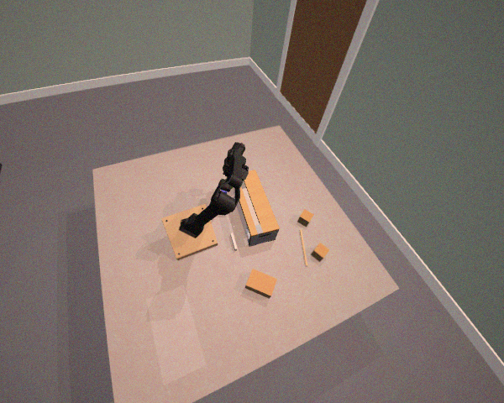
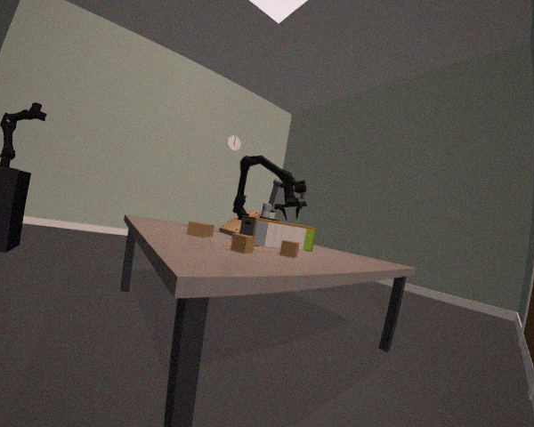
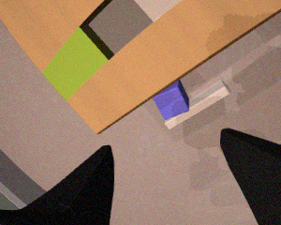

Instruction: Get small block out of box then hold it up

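Note:
The small blue block (image 3: 172,100) lies on the table at the edge of the box, touching a short pale bar. The box (image 1: 260,206) (image 2: 283,234) (image 3: 60,0) has an orange top and a green end (image 2: 309,239) (image 3: 75,64). In the wrist view its inside shows grey and beige. My gripper (image 2: 291,213) (image 3: 168,145) hangs above the table beside the box's green end. It is open and empty, and the block lies a little ahead of the fingertips. In the top view the arm (image 1: 226,191) hides most of the block.
Two small wooden cubes (image 1: 306,217) (image 1: 320,251) (image 2: 288,248) (image 2: 243,242), a thin wooden stick (image 1: 303,247) and a flat wooden block (image 1: 260,282) (image 2: 200,229) lie beyond the box. A white stick lies by the box's dark end. The arm stands on a wooden base plate (image 1: 186,244).

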Robot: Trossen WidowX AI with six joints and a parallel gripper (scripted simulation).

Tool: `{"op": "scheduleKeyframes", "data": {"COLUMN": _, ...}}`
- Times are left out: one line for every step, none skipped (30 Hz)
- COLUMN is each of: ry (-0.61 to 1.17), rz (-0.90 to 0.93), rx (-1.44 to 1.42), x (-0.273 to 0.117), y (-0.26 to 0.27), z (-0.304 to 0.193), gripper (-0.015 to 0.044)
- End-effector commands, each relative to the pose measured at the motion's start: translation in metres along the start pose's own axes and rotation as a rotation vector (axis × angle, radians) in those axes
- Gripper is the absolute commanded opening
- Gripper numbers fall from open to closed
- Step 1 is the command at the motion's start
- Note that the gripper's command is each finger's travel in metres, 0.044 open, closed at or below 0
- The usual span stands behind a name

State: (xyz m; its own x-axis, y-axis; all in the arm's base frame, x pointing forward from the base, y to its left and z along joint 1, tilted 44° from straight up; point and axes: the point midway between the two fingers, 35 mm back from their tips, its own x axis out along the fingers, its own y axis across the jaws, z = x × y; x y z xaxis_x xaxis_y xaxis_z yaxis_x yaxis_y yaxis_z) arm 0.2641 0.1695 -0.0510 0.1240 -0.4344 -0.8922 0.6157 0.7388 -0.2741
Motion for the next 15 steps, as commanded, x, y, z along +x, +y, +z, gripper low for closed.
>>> {"op": "scheduleKeyframes", "data": {"ry": -0.074, "rz": -0.052, "rx": -0.699, "x": 0.001, "y": 0.005, "z": -0.007, "gripper": 0.0285}}
{"op": "scheduleKeyframes", "data": {"ry": -0.082, "rz": -0.064, "rx": -0.806, "x": 0.001, "y": 0.005, "z": -0.008, "gripper": 0.0285}}
{"op": "scheduleKeyframes", "data": {"ry": -0.089, "rz": -0.078, "rx": -0.914, "x": 0.001, "y": 0.006, "z": -0.009, "gripper": 0.0285}}
{"op": "scheduleKeyframes", "data": {"ry": -0.096, "rz": -0.092, "rx": -1.022, "x": 0.001, "y": 0.006, "z": -0.011, "gripper": 0.0285}}
{"op": "scheduleKeyframes", "data": {"ry": -0.101, "rz": -0.107, "rx": -1.129, "x": 0.002, "y": 0.007, "z": -0.012, "gripper": 0.0285}}
{"op": "scheduleKeyframes", "data": {"ry": -0.106, "rz": -0.124, "rx": -1.237, "x": 0.002, "y": 0.007, "z": -0.013, "gripper": 0.0285}}
{"op": "scheduleKeyframes", "data": {"ry": -0.110, "rz": -0.141, "rx": -1.344, "x": 0.002, "y": 0.008, "z": -0.015, "gripper": 0.0285}}
{"op": "scheduleKeyframes", "data": {"ry": -0.114, "rz": -0.158, "rx": -1.429, "x": 0.002, "y": 0.008, "z": -0.016, "gripper": 0.0285}}
{"op": "scheduleKeyframes", "data": {"ry": -0.116, "rz": -0.172, "rx": -1.501, "x": 0.002, "y": 0.008, "z": -0.017, "gripper": 0.0285}}
{"op": "scheduleKeyframes", "data": {"ry": -0.117, "rz": -0.185, "rx": -1.571, "x": 0.002, "y": 0.009, "z": -0.018, "gripper": 0.0285}}
{"op": "scheduleKeyframes", "data": {"ry": -0.117, "rz": -0.198, "rx": -1.642, "x": 0.002, "y": 0.009, "z": -0.018, "gripper": 0.0285}}
{"op": "scheduleKeyframes", "data": {"ry": -0.117, "rz": -0.212, "rx": -1.712, "x": 0.002, "y": 0.009, "z": -0.019, "gripper": 0.0285}}
{"op": "scheduleKeyframes", "data": {"ry": -0.116, "rz": -0.227, "rx": -1.783, "x": 0.002, "y": 0.010, "z": -0.020, "gripper": 0.0285}}
{"op": "scheduleKeyframes", "data": {"ry": -0.114, "rz": -0.242, "rx": -1.853, "x": 0.003, "y": 0.010, "z": -0.021, "gripper": 0.0285}}
{"op": "scheduleKeyframes", "data": {"ry": -0.114, "rz": -0.262, "rx": -1.926, "x": 0.003, "y": 0.010, "z": -0.022, "gripper": 0.0285}}
